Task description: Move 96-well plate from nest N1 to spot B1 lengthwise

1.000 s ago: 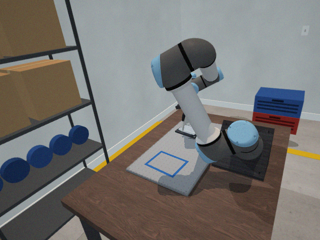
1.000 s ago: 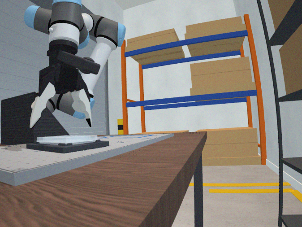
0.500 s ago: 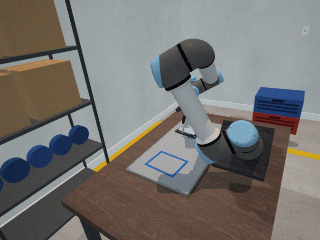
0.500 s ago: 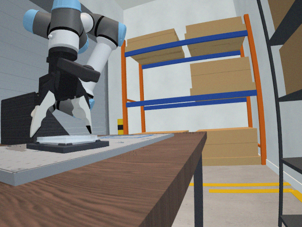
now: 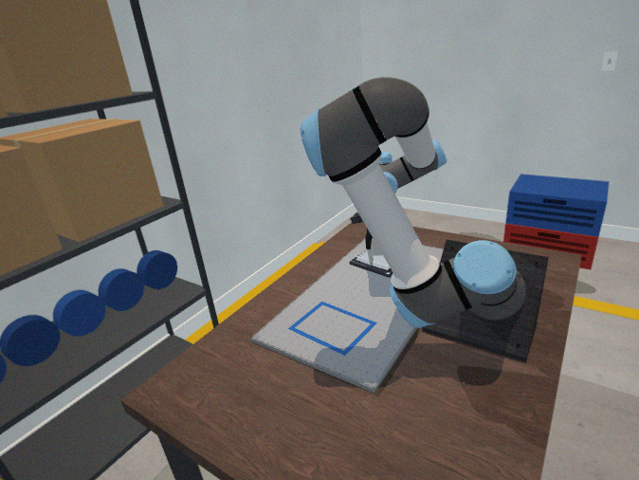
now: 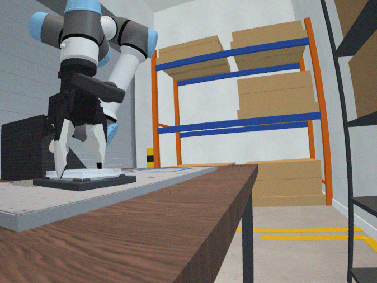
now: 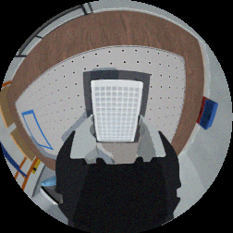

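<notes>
A pale-walled room with a yellow floor line held a dark wooden table (image 5: 309,423). At the far left of the top view, well off to the side of the gripper, stood a black metal shelf rack (image 5: 175,170) carrying cardboard boxes (image 5: 87,175) and a row of blue discs (image 5: 77,312).

On the table lay a grey perforated board (image 5: 278,338). The taped outline (image 5: 305,315), a blue rectangle, sat on the near part of that board. It was well apart from the gripper and had nothing inside it.

Farther along the board, the gripper (image 6: 79,171) pointed straight down over the plate nest (image 6: 85,182), a low dark tray. The 96-well plate (image 7: 116,108) lay seated in that nest, directly below the gripper, with its long axis running away from the wrist camera. The pale fingers (image 6: 60,146) had their tips down at plate level, one on each long side near the plate's closer end. In the wrist view they pressed against its edges, so the gripper was pinching the plate, which rested flat in the nest.

To the right, behind the gripper, the arm rose from a dark base plate (image 5: 531,268) on the table. Beyond it, against the wall, stood a blue and red tool chest (image 5: 556,206).
</notes>
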### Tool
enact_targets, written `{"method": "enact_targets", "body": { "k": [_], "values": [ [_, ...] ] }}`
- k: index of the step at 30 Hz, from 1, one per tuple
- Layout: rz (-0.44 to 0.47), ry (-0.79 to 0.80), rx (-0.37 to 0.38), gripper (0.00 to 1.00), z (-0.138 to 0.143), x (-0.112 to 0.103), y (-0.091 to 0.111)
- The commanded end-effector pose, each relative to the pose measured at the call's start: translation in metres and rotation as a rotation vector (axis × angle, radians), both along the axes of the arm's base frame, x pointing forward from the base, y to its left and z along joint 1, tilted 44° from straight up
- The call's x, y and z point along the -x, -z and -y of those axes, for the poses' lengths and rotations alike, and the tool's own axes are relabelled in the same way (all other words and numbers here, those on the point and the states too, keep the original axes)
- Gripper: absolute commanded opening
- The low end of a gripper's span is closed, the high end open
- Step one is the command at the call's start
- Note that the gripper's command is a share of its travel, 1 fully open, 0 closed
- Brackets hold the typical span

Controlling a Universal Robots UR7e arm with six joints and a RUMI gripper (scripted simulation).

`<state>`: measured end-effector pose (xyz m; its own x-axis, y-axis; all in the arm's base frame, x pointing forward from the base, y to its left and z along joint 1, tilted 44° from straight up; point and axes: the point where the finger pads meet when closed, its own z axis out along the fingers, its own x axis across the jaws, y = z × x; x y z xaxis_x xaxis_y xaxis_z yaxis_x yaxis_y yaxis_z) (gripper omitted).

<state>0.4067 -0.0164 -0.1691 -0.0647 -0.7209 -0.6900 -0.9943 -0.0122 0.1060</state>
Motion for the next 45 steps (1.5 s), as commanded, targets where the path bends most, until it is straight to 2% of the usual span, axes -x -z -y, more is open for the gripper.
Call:
{"method": "enact_targets", "body": {
  "k": [1,27,45],
  "values": [
    [0.001,0.001,0.001,0.0,0.001,0.0,0.0],
    [0.001,0.001,0.001,0.0,0.0,0.0,0.0],
    [0.001,0.001,0.001,0.0,0.019,-0.003,-0.019]
  ]
}}
